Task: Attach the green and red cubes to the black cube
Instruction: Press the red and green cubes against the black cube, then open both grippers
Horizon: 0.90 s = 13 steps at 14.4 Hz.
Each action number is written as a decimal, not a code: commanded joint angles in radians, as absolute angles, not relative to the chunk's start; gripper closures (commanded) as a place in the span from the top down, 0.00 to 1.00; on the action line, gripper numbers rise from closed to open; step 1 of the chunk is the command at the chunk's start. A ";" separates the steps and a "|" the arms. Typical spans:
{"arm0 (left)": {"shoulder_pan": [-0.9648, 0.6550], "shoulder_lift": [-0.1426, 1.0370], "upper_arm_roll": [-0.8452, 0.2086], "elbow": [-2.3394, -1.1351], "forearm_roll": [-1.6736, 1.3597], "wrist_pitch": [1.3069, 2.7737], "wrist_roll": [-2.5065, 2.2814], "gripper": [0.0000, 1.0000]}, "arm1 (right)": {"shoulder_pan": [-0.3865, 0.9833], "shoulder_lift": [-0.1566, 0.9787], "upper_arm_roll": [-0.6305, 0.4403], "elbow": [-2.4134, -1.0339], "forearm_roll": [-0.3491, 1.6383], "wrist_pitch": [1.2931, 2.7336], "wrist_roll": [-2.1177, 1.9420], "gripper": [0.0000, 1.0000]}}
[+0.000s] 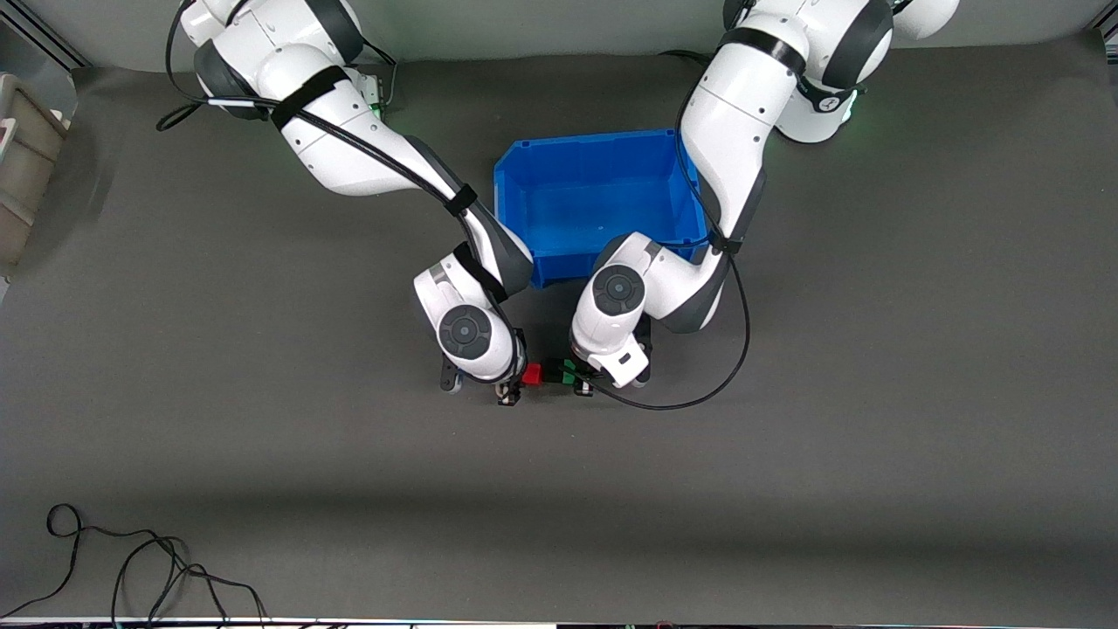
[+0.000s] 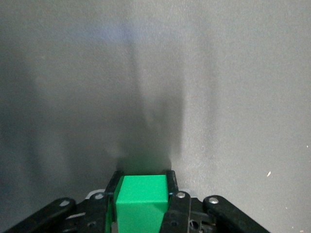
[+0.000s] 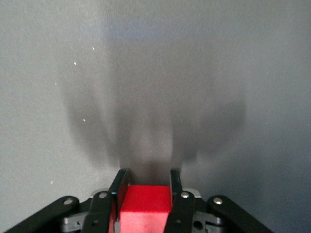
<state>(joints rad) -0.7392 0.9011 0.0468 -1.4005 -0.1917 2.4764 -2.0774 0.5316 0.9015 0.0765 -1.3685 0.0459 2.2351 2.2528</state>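
A: In the front view the red cube (image 1: 532,374), black cube (image 1: 552,373) and green cube (image 1: 569,370) are seen in a row, touching, above the worktop (image 1: 873,393), nearer the camera than the blue bin (image 1: 594,196).

B: The black cube is missed by both wrist views. The green cube (image 2: 142,203) is shown clamped in the left claw (image 2: 142,184); the red cube (image 3: 145,206) is gripped by the right claw (image 3: 146,182).

A: Left claw (image 1: 583,384) and right claw (image 1: 509,393) are set at the row's ends. No writing can be read.

no readable text, labels or numbers anywhere
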 commanded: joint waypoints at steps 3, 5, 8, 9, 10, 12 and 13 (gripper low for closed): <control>-0.747 0.919 0.057 -1.361 -0.193 2.477 -2.105 0.00 | 0.548 0.937 0.071 -1.305 0.014 2.224 2.304 0.00; -0.746 0.920 0.057 -1.353 -0.193 2.476 -2.127 0.00 | 0.548 0.937 0.071 -1.301 0.014 2.224 2.301 0.00; -0.744 0.925 0.058 -1.348 -0.192 2.477 -2.129 0.00 | 0.548 0.945 0.071 -1.284 0.014 2.224 2.301 0.00; -0.742 0.928 0.060 -1.347 -0.190 2.477 -2.129 0.00 | 0.548 0.945 0.071 -1.284 0.014 2.224 2.299 0.00; -0.741 0.928 0.060 -1.348 -0.190 2.480 -2.129 0.00 | 0.548 0.945 0.071 -1.284 0.014 2.224 2.298 0.00; -0.741 0.928 0.060 -1.347 -0.190 2.485 -2.129 0.00 | 0.542 0.945 0.072 -1.282 0.018 2.224 2.302 0.38; -0.736 0.928 0.060 -1.347 -0.192 2.485 -2.131 0.00 | 0.541 0.945 0.072 -1.281 0.018 2.224 2.301 0.70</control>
